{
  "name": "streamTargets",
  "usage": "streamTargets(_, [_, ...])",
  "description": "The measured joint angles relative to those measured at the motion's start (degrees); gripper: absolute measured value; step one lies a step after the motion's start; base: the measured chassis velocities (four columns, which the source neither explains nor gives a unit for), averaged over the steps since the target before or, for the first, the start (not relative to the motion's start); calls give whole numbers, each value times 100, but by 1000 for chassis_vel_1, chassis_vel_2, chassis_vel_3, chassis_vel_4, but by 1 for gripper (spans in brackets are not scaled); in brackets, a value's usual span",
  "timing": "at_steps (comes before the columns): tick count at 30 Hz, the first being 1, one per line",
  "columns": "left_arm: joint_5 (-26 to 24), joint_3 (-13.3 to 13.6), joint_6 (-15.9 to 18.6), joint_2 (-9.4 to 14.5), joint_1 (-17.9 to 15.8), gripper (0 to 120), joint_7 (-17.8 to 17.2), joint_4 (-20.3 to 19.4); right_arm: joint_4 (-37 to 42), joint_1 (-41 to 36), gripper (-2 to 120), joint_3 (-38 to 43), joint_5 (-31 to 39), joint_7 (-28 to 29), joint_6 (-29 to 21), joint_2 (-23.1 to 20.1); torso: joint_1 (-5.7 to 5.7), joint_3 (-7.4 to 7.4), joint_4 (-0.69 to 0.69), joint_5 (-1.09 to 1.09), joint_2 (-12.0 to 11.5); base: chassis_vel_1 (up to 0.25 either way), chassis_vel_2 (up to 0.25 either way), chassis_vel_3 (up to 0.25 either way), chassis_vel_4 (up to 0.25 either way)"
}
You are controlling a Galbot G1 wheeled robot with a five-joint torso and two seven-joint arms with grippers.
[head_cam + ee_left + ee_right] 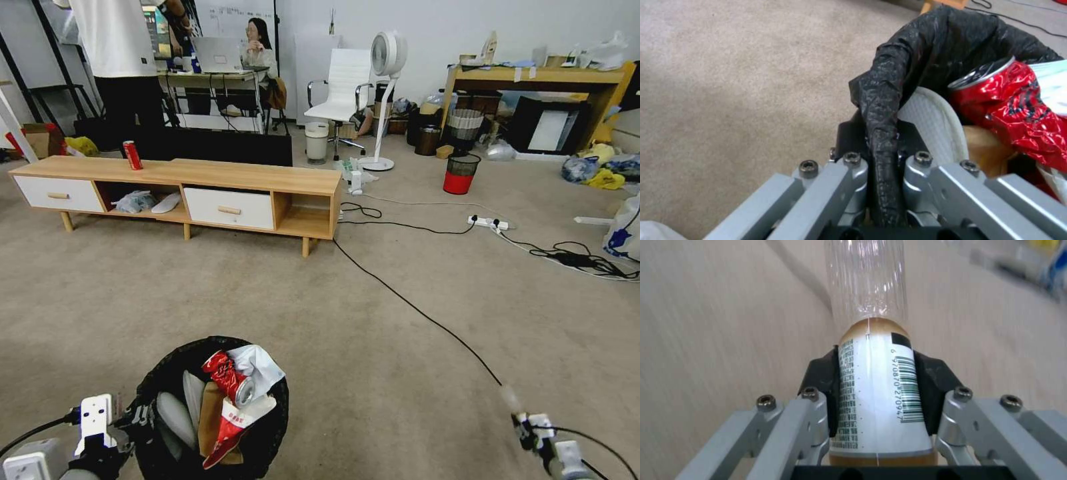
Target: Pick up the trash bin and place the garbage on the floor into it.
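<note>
trash bin (267, 433): round black mesh, glossy liner, 7 o'clock, held up off carpet (400, 300) | left gripper (882, 146) pinching its rim | right gripper (878, 386) clamping clear ribbed bottle (876, 373), 5 o'clock

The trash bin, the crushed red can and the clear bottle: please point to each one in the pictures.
trash bin (267, 437), head view, on the liner-covered rim.
crushed red can (1018, 110), left wrist view, on its dented red side.
clear bottle (880, 390), right wrist view, on its white label between the fingers.
</note>
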Motion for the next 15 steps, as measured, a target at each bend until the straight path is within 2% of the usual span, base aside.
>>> streamTargets(2, [-27, 1, 1, 8, 15, 4, 0, 0, 423, 0, 32, -27, 577, -223, 468, -7, 0, 0, 5, 2, 0, 0, 0, 0, 0])
streamTargets(3, [-27, 1, 1, 8, 15, 4, 0, 0, 423, 0, 32, -27, 577, -223, 468, -7, 0, 0, 5, 2, 0, 0, 0, 0, 0])
streamTargets(5, [-58, -1, 5, 26, 52, 4, 0, 0, 985, 18, 32, -201, 1244, -428, 701, -105, 0, 1, 5, 2, 0, 0, 0, 0, 0])
streamTargets(10, [-182, 13, 52, 39, 83, 4, -29, 0, 2059, 66, 32, -801, 2113, -568, 733, -429, 0, 1, 2, 1, 0, 0, 0, 0, 0])
streamTargets(11, [-182, 13, 52, 39, 83, 4, -29, 0, 2059, 66, 32, -801, 2113, -568, 733, -429, 0, 1, 2, 1, 0, 0, 0, 0, 0])
streamTargets(14, [-298, 57, 106, 41, 91, 4, -74, 0, 3049, 285, 32, -1479, 2858, -500, 642, -642, 0, 1, 5, -1, 0, 0, 0, 0, 0])
streamTargets(15, [-298, 57, 106, 41, 91, 4, -74, 0, 3049, 285, 32, -1479, 2858, -500, 642, -642, 0, 1, 5, -1, 0, 0, 0, 0, 0])
